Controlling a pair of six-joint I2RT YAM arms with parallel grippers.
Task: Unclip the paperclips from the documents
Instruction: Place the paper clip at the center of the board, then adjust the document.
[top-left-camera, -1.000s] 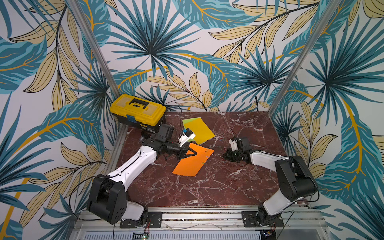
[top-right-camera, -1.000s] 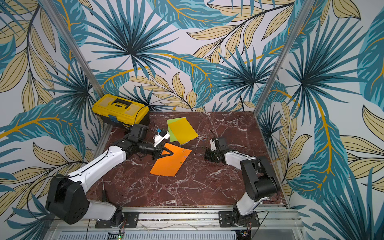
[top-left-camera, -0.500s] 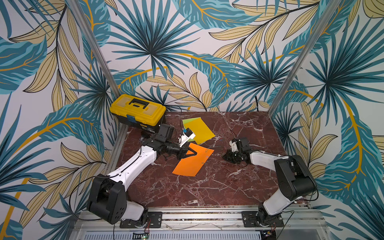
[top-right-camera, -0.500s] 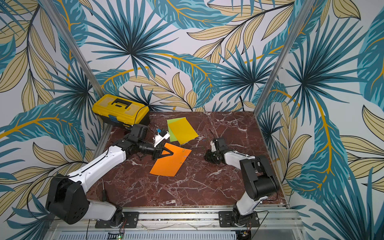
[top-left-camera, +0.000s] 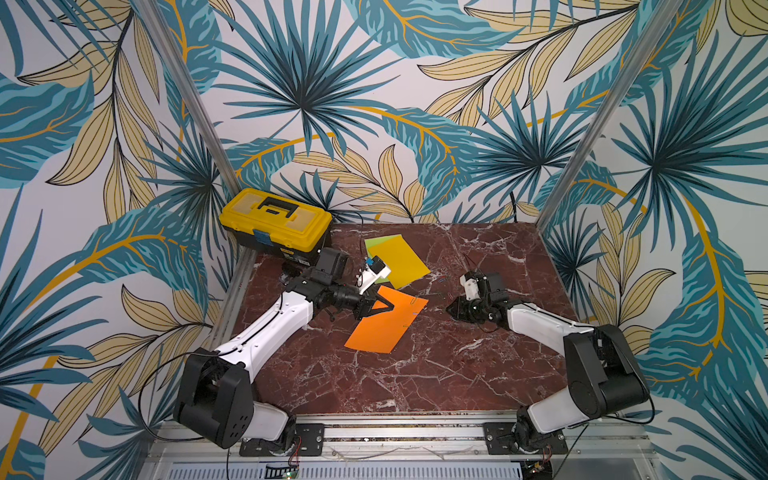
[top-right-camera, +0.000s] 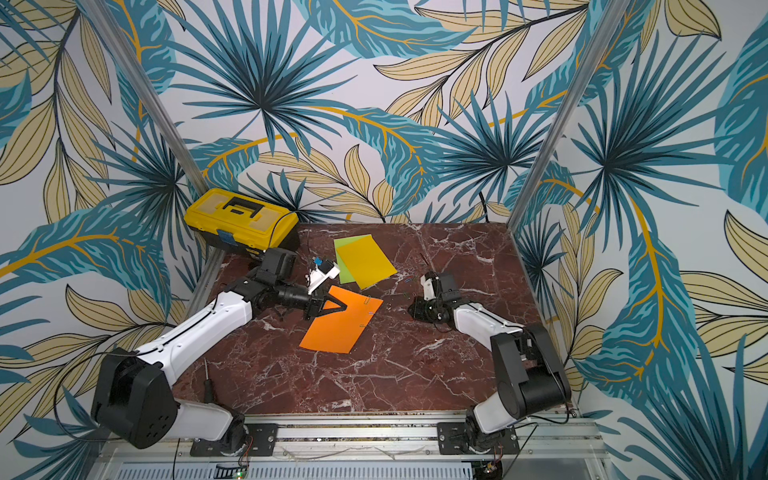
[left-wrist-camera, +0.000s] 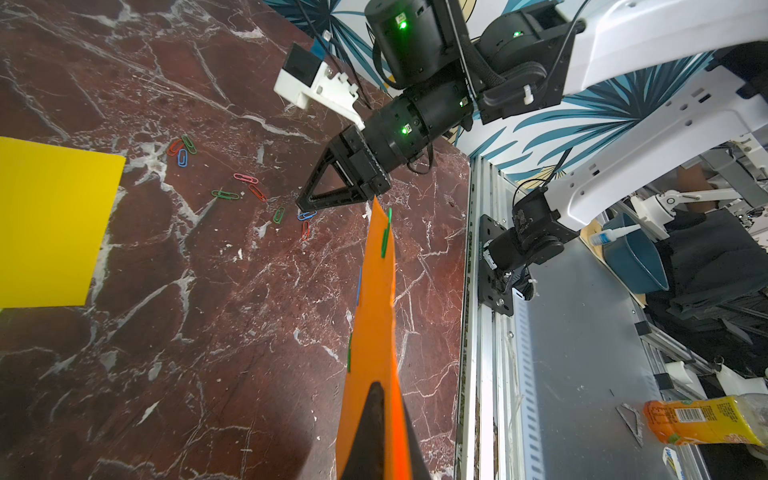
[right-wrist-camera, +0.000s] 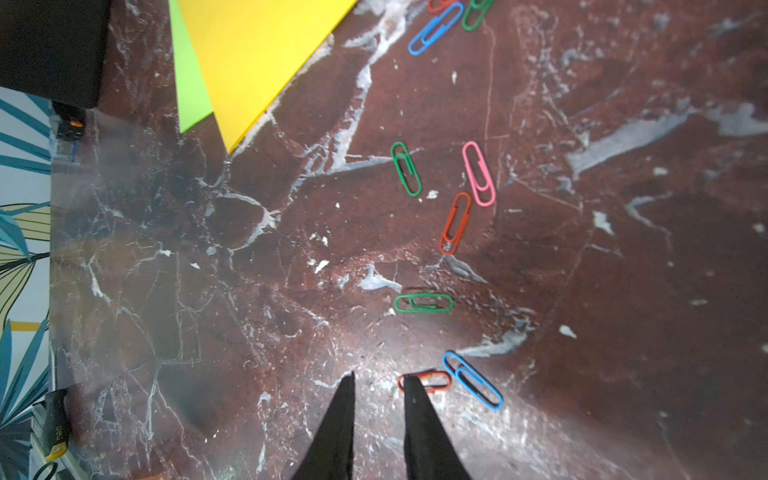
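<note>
The red-brown marble bench (top-left-camera: 415, 374) carries a yellow plastic toolbox (top-left-camera: 276, 220) at its far left corner. Near the far edge, a golden-yellow paper sheet (top-left-camera: 401, 259) overlaps a lime-green paper sheet (right-wrist-camera: 189, 83). An orange paper sheet (top-left-camera: 390, 328) is held up above the bench near the centre.

The left gripper (left-wrist-camera: 377, 399) is clamped fully closed on the orange paper sheet's far left corner. The right gripper (right-wrist-camera: 380, 378) has its jaws slightly apart and holds nothing. One of its fingertips (right-wrist-camera: 411, 384) overlaps a red wire paperclip (right-wrist-camera: 434, 380).

Loose coloured wire paperclips (right-wrist-camera: 455, 222) lie on the bench between the right gripper and the golden-yellow paper sheet. A green wire paperclip (left-wrist-camera: 385, 239) is clipped on the orange paper sheet's edge.
</note>
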